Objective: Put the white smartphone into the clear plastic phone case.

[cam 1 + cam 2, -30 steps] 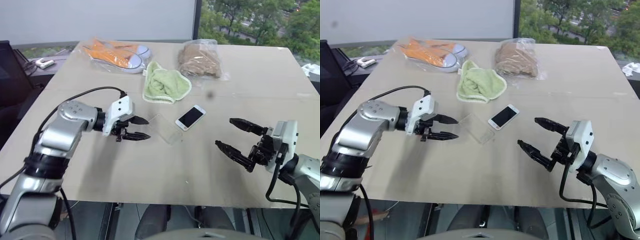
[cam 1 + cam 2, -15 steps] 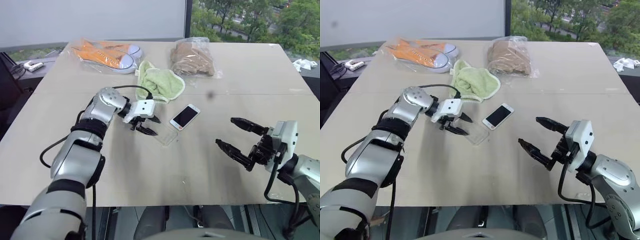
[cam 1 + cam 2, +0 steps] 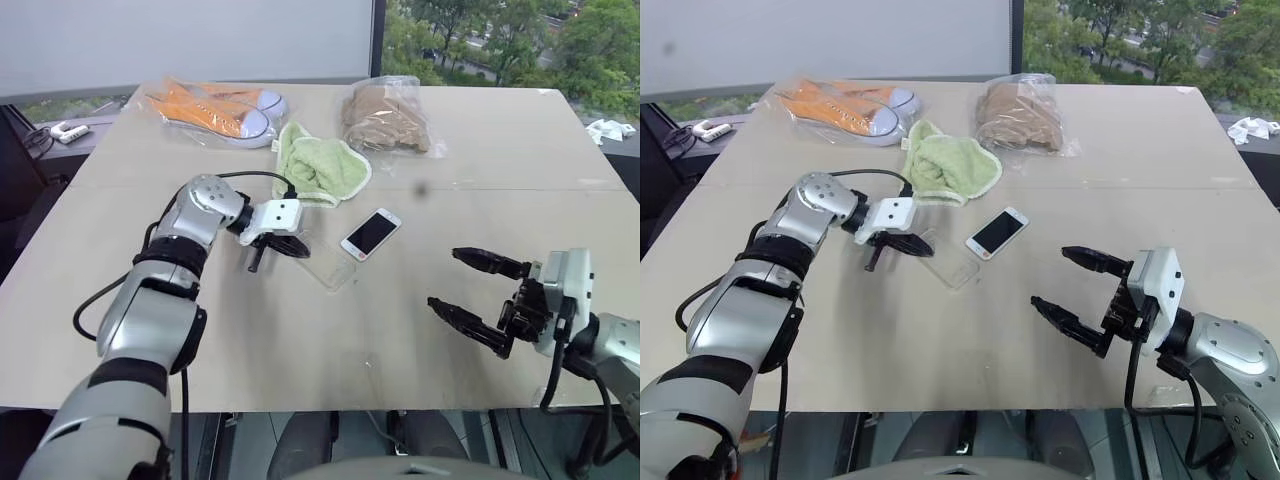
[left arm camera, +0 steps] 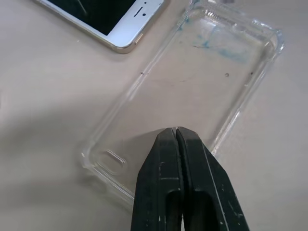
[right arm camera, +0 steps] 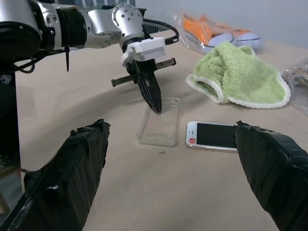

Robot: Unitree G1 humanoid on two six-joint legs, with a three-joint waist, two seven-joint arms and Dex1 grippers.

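Head views: The clear plastic phone case (image 3: 329, 268) lies flat near the middle of the table (image 3: 300, 360) and serves as the reference point. The white smartphone (image 3: 370, 233) lies screen up just beside the case, on its far right side, apart from it. The left gripper (image 3: 297, 251) sits at the case's near-left edge with both fingers pressed together, pointing down and toward the case; nothing is seen between them. The right gripper (image 3: 470, 290) hovers well to the right of the case and nearer the robot, its two fingers spread wide with nothing between them. Beyond the case lies a green towel (image 3: 322, 168). Further back, to the left of the towel, is a bag of orange and white shoes (image 3: 215, 108); to the right of the towel is a bag with a tan item (image 3: 385, 118).

Left wrist view: The closed fingertips (image 4: 177, 144) stand over the inside of the case (image 4: 192, 91), near its camera cut-out end. Whether they touch the case cannot be determined. The smartphone's (image 4: 108, 19) white end shows just past one of the case's long edges, not touching it.

Right wrist view: Both taped fingers (image 5: 72, 168) stand far apart, framing the case (image 5: 161, 122) and the smartphone (image 5: 211, 136) lying side by side. The left gripper (image 5: 156, 107) points down onto the case's far end.
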